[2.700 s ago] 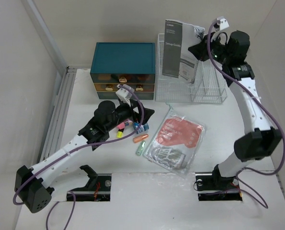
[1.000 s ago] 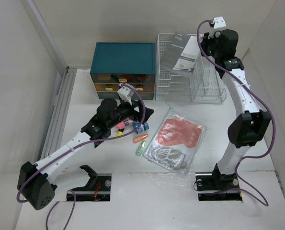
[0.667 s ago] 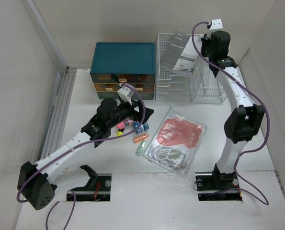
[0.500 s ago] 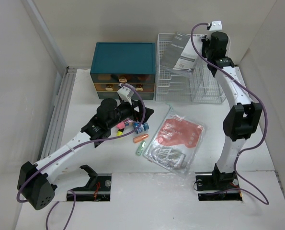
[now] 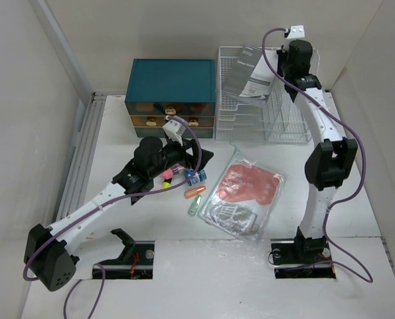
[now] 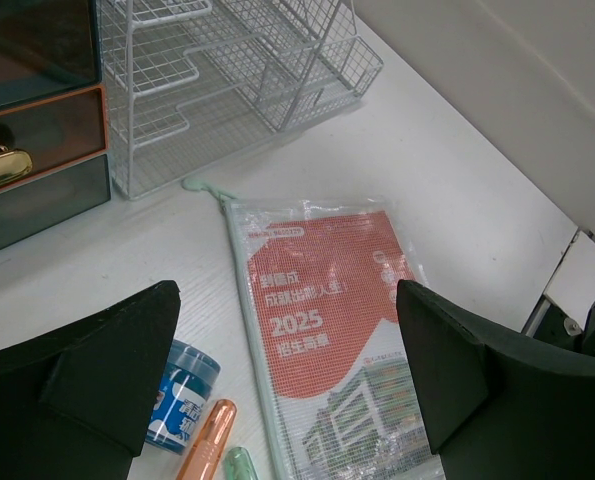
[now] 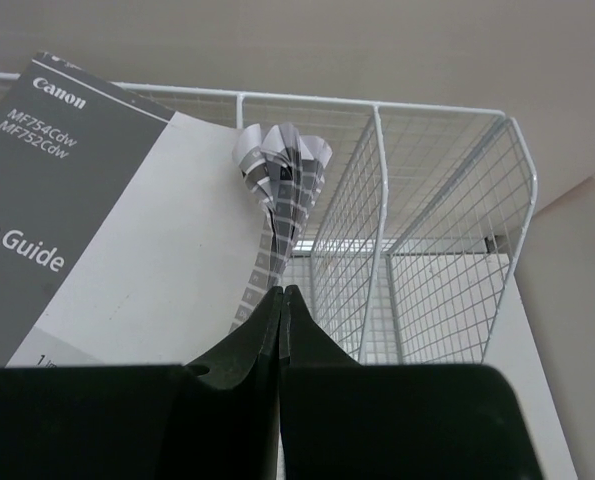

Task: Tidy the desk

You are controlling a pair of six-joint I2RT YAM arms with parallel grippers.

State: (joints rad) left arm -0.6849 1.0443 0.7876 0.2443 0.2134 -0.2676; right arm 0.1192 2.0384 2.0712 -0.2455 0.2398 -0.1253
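The white desk (image 5: 356, 199) holds loose items. My left gripper (image 5: 202, 157) is open and empty, hovering well above the desk beside a blue jar (image 5: 196, 177), an orange marker (image 5: 195, 193) and a green pen (image 5: 194, 206). In the left wrist view my left gripper (image 6: 287, 340) is spread over a red-and-white mesh pouch (image 6: 327, 330), with the jar (image 6: 182, 395) beside it. My right gripper (image 5: 281, 61) is raised at the top of the white wire rack (image 5: 263, 109). It (image 7: 282, 292) is shut and empty beside a grey Canon setup guide (image 7: 97, 230), which leans on the rack.
A teal drawer chest (image 5: 171, 96) stands at the back, left of the rack. The mesh pouch (image 5: 243, 193) lies mid-desk. A yellow highlighter (image 5: 165, 185) and a pink marker (image 5: 172, 172) lie under my left arm. Two cut-out slots (image 5: 127, 259) sit at the front edge.
My right arm has come down, and the setup guide has gone from upright in the air to leaning on the rack top. The left arm has barely moved.
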